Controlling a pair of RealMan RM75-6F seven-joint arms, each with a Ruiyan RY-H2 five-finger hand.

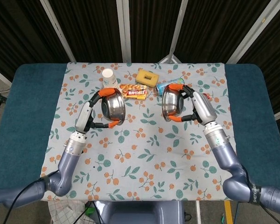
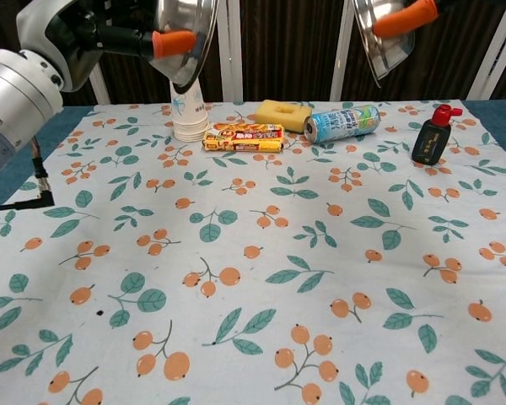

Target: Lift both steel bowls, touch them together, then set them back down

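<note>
Head view: left hand grips left steel bowl, orange-tipped fingers clamped over rim top and bottom, bowl tilted on its side, opening facing inward. Right hand grips right steel bowl same way, thumb and fingers wrapped on the rim, opening facing toward the left hand. Bowls well apart, both up off the floral tablecloth. Between the two hands, farther back: snack pack, yellow sponge. Paper cup just behind left hand's bowl. Can partly hidden behind right hand's bowl. Chest view: both bowls at frame top, clear of the cloth; black bottle with red cap stands below right hand's bowl, can lying beside it.
</note>
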